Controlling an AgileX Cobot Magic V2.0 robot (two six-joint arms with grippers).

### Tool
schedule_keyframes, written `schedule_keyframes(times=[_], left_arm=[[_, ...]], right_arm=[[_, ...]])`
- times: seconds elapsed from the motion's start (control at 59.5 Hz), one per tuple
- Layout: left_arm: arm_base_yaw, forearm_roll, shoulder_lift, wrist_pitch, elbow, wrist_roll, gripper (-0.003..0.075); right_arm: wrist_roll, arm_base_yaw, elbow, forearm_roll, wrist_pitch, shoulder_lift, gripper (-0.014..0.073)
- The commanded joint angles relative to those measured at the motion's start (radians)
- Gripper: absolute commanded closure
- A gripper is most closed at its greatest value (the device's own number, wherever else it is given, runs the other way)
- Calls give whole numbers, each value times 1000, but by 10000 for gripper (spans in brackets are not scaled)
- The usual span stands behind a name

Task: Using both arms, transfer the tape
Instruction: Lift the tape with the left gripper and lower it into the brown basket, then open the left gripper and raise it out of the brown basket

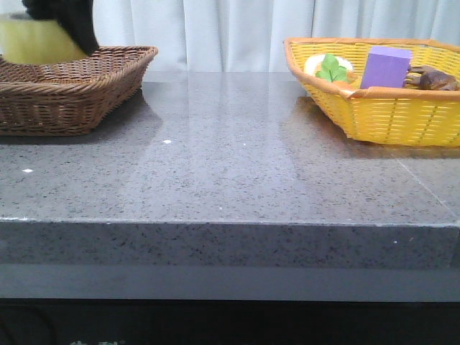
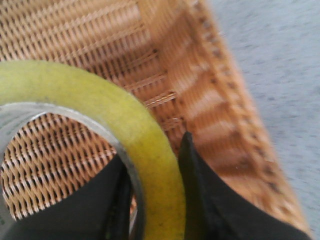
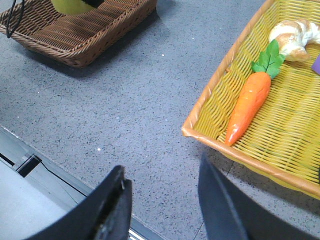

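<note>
The tape (image 1: 36, 39), a wide yellow roll, hangs over the brown wicker basket (image 1: 79, 93) at the far left, partly cut off by the frame's edge. My left gripper (image 2: 152, 170) is shut on the tape (image 2: 120, 115), with one finger inside the pale core and the other against the outer yellow wall. In the front view only the black bulk of the left arm (image 1: 68, 21) shows beside the roll. My right gripper (image 3: 162, 185) hangs open and empty over the grey table near its front edge, beside the yellow basket (image 3: 215, 75). It is out of the front view.
The yellow basket (image 1: 388, 115) at the right holds a purple block (image 1: 386, 67), a toy carrot (image 3: 248, 102), a croissant (image 3: 292, 37) and a brown object (image 1: 433, 77). The grey speckled table (image 1: 230, 165) stretches between the two baskets.
</note>
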Motion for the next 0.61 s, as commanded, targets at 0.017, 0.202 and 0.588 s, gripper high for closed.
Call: schedule_keyframes(times=[0.017,0.202,0.588], left_arm=[[20,-5,-31,-22,-33,-8,604],[29,-9,19,-22,-33,-8,603],[29,-17,18,-8,-33,-8,300]], right_arm=[[-7,-6,-25,4,-69,-2,243],[-7,-6,-25,4,-69,-2,243],[-7,-6,-25,4,-69,-2,243]])
